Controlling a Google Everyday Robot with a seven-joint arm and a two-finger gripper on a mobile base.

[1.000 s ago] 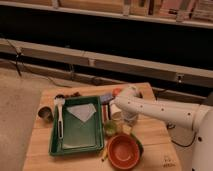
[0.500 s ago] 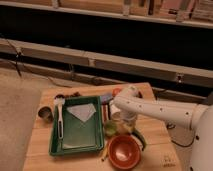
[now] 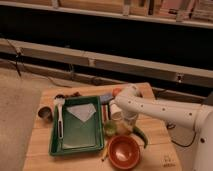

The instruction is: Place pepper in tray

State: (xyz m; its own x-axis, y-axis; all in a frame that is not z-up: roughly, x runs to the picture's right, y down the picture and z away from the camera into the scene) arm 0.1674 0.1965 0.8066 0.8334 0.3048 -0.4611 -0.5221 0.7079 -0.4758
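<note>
While my claw [image 3: 118, 116] hangs just right of the green tray [image 3: 80, 135], I cannot tell whether it is spread or pinching; the green pepper [image 3: 140, 135] lies on the table [image 3: 42, 150], just right of the red bowl [image 3: 123, 151].

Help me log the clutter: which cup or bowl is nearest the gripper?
The small green cup, right beside the gripper at the right edge of the tray. The orange bowl lies farther forward, and the metal cup stands across the tray.
</note>
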